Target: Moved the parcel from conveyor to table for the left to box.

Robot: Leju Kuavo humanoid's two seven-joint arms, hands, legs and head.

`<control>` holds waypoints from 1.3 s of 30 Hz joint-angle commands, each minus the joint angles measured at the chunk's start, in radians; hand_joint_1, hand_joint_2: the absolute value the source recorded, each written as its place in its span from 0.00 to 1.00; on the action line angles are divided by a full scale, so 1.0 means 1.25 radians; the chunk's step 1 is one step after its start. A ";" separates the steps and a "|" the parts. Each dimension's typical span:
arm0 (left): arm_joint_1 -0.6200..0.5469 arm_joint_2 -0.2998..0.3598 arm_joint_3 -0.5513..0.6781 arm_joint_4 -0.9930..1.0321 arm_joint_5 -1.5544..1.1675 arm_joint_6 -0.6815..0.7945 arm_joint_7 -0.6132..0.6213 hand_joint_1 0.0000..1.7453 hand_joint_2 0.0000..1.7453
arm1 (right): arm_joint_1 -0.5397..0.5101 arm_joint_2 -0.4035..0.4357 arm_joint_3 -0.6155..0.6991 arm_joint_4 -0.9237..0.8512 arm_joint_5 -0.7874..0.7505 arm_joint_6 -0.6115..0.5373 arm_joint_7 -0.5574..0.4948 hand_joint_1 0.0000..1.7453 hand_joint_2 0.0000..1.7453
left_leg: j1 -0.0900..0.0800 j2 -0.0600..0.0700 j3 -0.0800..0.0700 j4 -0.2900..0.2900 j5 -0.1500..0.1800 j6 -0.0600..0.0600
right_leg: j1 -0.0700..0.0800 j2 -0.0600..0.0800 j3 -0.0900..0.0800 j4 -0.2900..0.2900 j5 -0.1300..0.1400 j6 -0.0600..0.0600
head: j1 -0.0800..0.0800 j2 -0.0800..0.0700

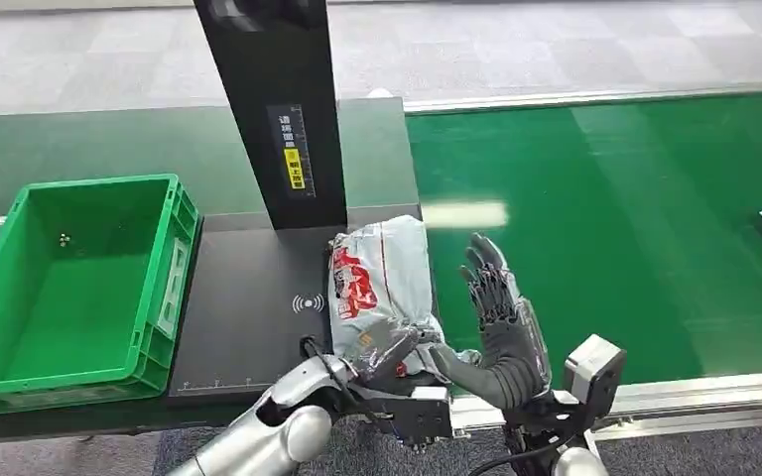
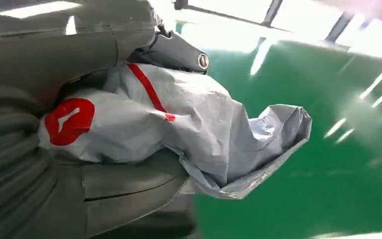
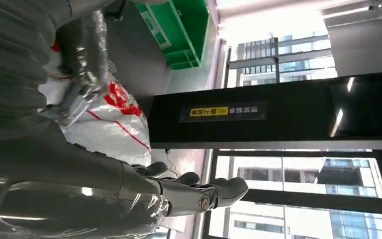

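- Grey crinkly plastic parcel bag w/ red print (image 1: 377,283) lies on the dark table (image 1: 248,317), by the green belt's (image 1: 615,228) edge.
- Left hand (image 1: 389,349) grips its near end.
- Right hand (image 1: 496,297) is open, fingers up, just beside the bag.
- Green plastic box (image 1: 174,268) sits well left.

Silver arms, dark grey hands, blk cables, grey ribbed wrist covers.

Crumpled grey parcel (image 1: 382,288) with red print lies on the dark table (image 1: 248,317).
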 commanded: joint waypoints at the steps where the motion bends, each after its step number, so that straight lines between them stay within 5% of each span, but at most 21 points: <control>1: 0.052 0.097 0.080 -0.261 0.100 0.031 -0.034 1.00 1.00 | 0.008 -0.018 -0.018 0.006 -0.007 -0.020 0.003 0.00 1.00 | 0.000 0.001 0.001 -0.001 0.000 0.000 | 0.000 0.002 0.000 -0.001 0.001 -0.001 | 0.000 0.000; 12: 0.170 0.160 0.241 -0.567 0.192 0.144 -0.082 1.00 1.00 | 0.057 -0.041 -0.019 -0.027 -0.023 -0.086 -0.014 0.00 1.00 | 0.000 0.002 0.000 -0.001 0.000 0.000 | 0.000 0.002 -0.001 0.000 0.000 -0.001 | 0.000 0.000; 27: 0.497 0.116 0.636 -0.839 0.176 0.289 -0.186 1.00 1.00 | 0.105 -0.006 -0.057 -0.068 -0.007 -0.077 -0.023 0.00 1.00 | 0.000 0.006 0.004 -0.004 -0.001 0.000 | 0.000 0.007 0.001 -0.002 0.000 -0.002 | 0.000 0.000; 39: 0.468 0.085 0.887 -0.788 0.208 0.250 -0.153 1.00 1.00 | 0.115 0.021 -0.068 -0.067 0.015 -0.038 -0.028 0.00 1.00 | 0.000 0.001 0.000 -0.001 -0.001 -0.001 | 0.000 0.002 -0.001 0.000 -0.001 -0.001 | 0.000 0.000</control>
